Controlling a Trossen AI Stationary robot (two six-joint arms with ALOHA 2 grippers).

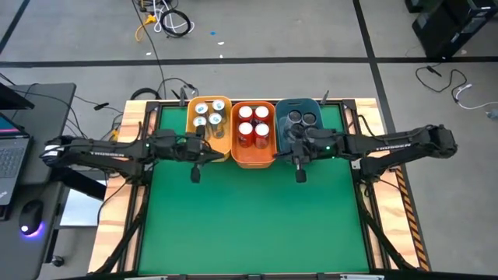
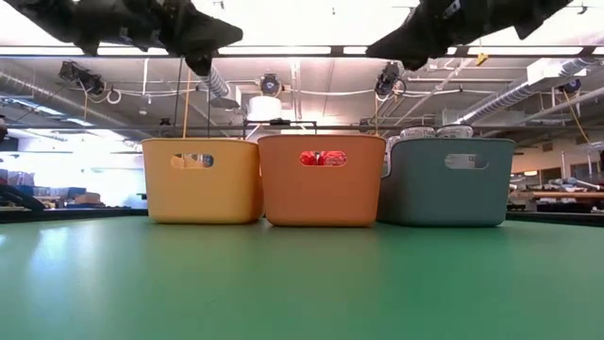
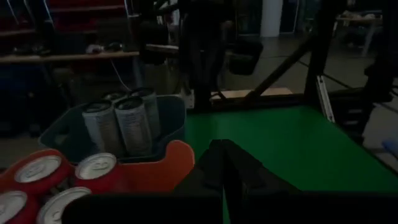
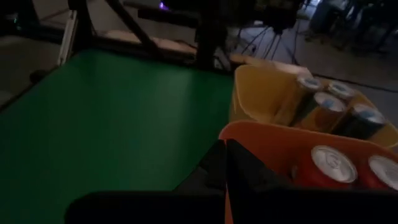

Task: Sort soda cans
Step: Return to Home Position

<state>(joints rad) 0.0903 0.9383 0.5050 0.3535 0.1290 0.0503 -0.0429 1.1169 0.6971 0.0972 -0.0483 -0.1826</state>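
Three bins stand side by side at the table's far edge. The yellow bin holds silver soda cans with teal-marked tops. In the orange bin stand red cans. The blue bin has dark grey cans. All the cans stand upright on the bin floors. My left gripper is shut and empty, level above the front of the yellow bin. My right gripper is shut and empty, above the seam between the orange and blue bins.
The green mat lies open in front of the bins, framed by a wooden border. A laptop and a mouse sit beyond the table's left side. In the low view both arms hang above the bins.
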